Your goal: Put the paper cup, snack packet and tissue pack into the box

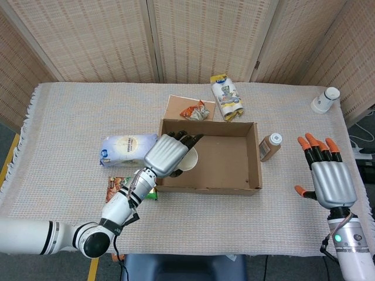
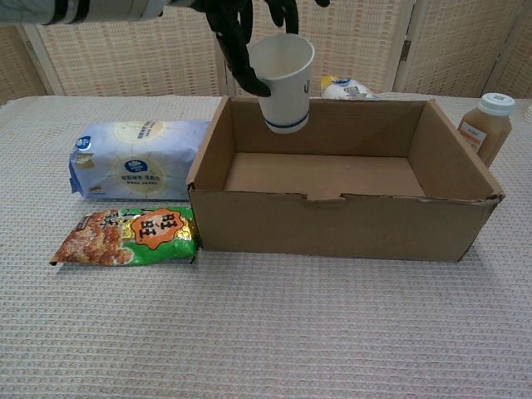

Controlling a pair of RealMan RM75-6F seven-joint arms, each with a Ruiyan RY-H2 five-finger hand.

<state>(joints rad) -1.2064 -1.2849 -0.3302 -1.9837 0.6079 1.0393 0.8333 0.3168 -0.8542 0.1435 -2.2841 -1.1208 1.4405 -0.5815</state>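
My left hand [image 1: 169, 154] [image 2: 241, 29] grips a white paper cup [image 2: 283, 81] [image 1: 191, 159] and holds it in the air above the left part of the open cardboard box [image 1: 253, 157] [image 2: 332, 220]. The cup is roughly upright, its mouth facing up. A blue and white tissue pack [image 1: 127, 148] [image 2: 137, 158] lies left of the box. In front of it lies the green and orange snack packet [image 2: 129, 235] [image 1: 116, 186], partly hidden by my left arm in the head view. My right hand [image 1: 326, 175] hovers open at the table's right, fingers spread, holding nothing.
A brown bottle [image 1: 269, 146] [image 2: 489, 125] stands just right of the box. Behind the box lie a small orange wrapper [image 1: 195, 111] on a cardboard piece and a yellow and white packet [image 1: 227, 97]. Another white cup [image 1: 325, 99] sits at the far right corner.
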